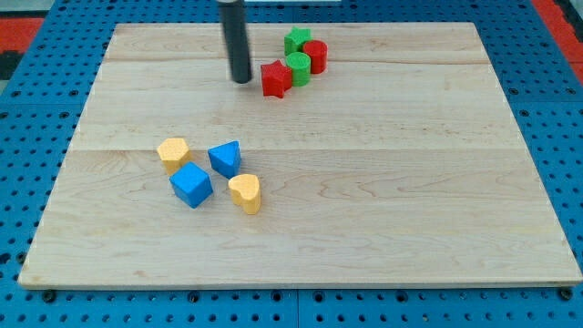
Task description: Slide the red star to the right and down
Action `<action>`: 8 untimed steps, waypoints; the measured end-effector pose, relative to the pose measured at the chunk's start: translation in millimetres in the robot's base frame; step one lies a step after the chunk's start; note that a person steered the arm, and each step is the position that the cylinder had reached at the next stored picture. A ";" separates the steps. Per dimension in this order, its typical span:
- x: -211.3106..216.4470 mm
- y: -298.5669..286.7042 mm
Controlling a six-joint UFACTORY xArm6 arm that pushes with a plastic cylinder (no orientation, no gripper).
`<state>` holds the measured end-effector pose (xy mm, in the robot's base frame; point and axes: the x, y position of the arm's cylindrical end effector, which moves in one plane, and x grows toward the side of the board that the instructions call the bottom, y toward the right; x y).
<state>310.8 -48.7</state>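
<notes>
The red star (275,78) lies near the view's top, a little left of centre. My tip (241,80) stands just to its left, a small gap apart, at about the same height. A green round block (298,67) touches the star on its upper right. A red cylinder (315,56) and a green block (296,40) sit behind that, all bunched together.
A second group lies at the lower left of the wooden board (383,200): a yellow block (173,153), a blue triangle-like block (225,158), a blue cube (191,185) and a yellow heart-like block (245,193). Blue pegboard surrounds the board.
</notes>
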 end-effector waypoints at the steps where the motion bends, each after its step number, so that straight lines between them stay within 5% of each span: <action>1: 12.4 61.5; 3: 28.9 72.1; 4: -14.8 45.0; 5: -17.4 102.5; 6: 43.3 133.2; 8: 43.6 137.5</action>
